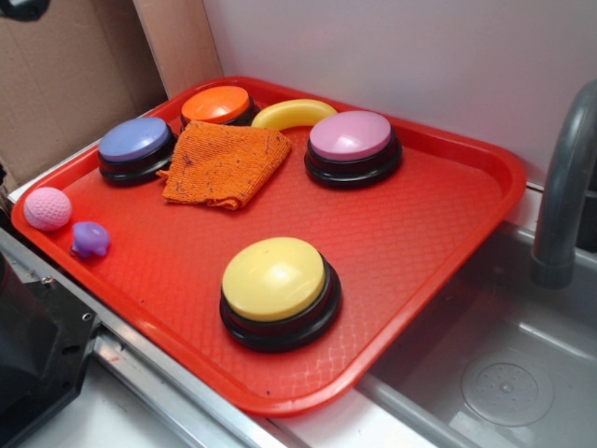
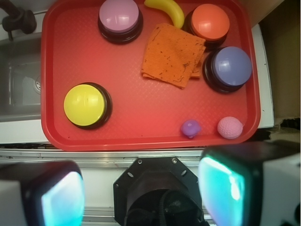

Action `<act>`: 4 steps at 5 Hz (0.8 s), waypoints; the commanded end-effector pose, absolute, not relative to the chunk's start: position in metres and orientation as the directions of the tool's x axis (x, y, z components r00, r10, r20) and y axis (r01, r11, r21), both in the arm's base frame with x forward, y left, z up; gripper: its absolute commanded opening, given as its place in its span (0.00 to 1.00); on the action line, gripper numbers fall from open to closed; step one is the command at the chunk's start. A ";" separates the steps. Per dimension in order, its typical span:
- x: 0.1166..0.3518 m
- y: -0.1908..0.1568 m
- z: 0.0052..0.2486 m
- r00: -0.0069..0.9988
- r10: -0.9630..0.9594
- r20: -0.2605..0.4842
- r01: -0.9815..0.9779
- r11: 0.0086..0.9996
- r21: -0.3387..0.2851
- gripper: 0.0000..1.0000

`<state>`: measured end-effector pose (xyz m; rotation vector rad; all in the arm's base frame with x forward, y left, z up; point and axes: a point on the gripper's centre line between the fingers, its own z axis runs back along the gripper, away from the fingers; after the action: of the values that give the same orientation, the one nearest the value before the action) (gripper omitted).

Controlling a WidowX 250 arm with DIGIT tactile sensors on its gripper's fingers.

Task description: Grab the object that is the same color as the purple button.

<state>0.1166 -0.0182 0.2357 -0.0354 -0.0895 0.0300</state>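
The object, a tiny lumpy lavender toy [image 2: 191, 127], lies near the tray's front edge beside a pink dimpled ball [image 2: 230, 127]. In the exterior view the toy [image 1: 90, 239] sits at the tray's left corner, just right of the ball [image 1: 47, 208]. The purple button [image 2: 231, 66] stands behind them on its black base, and the exterior view shows it [image 1: 136, 140] at the far left. My gripper [image 2: 141, 193] hangs high above the counter in front of the tray, open, its teal pads [image 2: 221, 188] wide apart with nothing between them.
On the red tray [image 2: 47, 70] stand a yellow button [image 2: 84, 104], a mauve button [image 2: 120, 15] and an orange button [image 2: 210, 21], with an orange cloth [image 2: 173, 54] and a yellow banana [image 2: 167, 9]. A sink [image 1: 504, 373] with a grey faucet [image 1: 564, 187] lies beside the tray.
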 end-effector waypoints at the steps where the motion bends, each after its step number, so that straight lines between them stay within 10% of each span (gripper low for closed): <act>1: 0.117 -0.018 0.236 0.996 0.032 0.089 -0.028 0.999 -0.037 1.00; 4: 0.096 0.040 0.157 0.969 0.234 0.075 -0.236 0.972 0.008 1.00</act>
<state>0.0941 0.0383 0.1507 0.0118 -0.0542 0.2440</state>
